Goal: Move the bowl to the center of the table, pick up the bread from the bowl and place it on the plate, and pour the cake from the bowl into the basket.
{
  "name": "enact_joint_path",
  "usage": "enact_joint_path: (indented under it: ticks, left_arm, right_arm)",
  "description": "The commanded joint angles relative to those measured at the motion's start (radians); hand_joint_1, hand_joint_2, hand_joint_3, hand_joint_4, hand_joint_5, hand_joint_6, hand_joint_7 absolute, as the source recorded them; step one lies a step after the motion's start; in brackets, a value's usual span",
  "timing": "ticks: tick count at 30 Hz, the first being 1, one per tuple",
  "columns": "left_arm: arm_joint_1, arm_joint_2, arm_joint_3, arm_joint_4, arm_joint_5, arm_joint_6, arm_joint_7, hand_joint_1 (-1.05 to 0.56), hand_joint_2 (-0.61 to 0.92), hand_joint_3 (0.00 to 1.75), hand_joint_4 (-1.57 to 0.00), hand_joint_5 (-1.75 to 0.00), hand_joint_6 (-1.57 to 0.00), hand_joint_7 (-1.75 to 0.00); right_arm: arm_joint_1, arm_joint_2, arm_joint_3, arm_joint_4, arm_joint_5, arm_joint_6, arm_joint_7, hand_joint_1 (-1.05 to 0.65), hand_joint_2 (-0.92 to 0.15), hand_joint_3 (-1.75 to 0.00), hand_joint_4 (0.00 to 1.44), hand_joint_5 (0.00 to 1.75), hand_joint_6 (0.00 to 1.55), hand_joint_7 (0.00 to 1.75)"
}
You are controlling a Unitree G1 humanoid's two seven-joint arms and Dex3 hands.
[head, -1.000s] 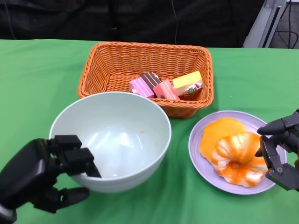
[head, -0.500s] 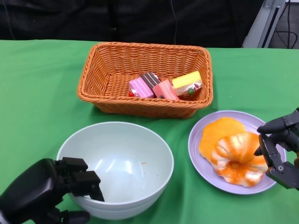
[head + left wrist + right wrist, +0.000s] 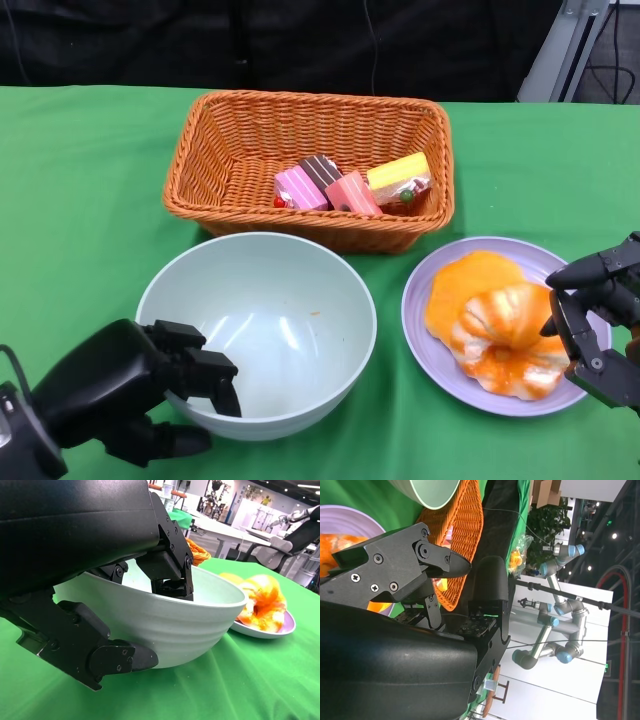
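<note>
The pale green bowl (image 3: 262, 330) is seen at the lower centre of the head view, upright on the green table (image 3: 80, 200), and it is gripped at its near-left rim by the left hand (image 3: 135, 390): fingers (image 3: 205, 372) are hooked over the rim into the bowl, and a thumb is pressed against the outer wall, as is plainly shown in the left wrist view. Only a tiny orange crumb is visible inside the bowl.

Just behind the bowl, at the upper centre of the frame, the orange wicker basket (image 3: 310, 120) is found, and the cake pieces (image 3: 350, 185) are lying in its right half: pink, brown-striped, red and yellow slices, packed together.

To the lower right, the purple plate (image 3: 425, 300) is set just beside the bowl, apart from it. The orange bread (image 3: 495, 325) is resting on the plate.

At the right edge of the frame the right hand (image 3: 595, 320) is held over the plate's outer rim; its fingers are drawn together and nothing is held in them, though a fingertip is close by the bread.
</note>
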Motion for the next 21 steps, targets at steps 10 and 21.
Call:
enact_joint_path:
  ticks: [10,21]
  left_arm:
    - [0.007,0.075,-0.076,-0.083,-0.116,0.081,-0.172,-0.55,0.92,0.09,-0.64,-0.31,-0.73,-0.08]
    - [0.064,0.13,-0.149,-0.265,-0.92,0.475,-0.888,-1.05,0.92,0.26,0.0,0.0,-0.09,0.0]
  right_arm:
    - [0.006,-0.019,-0.013,-0.012,-0.004,0.01,-0.001,-0.1,-0.64,-0.82,0.69,1.58,0.66,1.22]
    - [-0.001,-0.017,-0.013,0.002,-0.028,0.001,-0.008,-0.1,-0.62,-0.86,0.7,1.57,0.66,1.24]
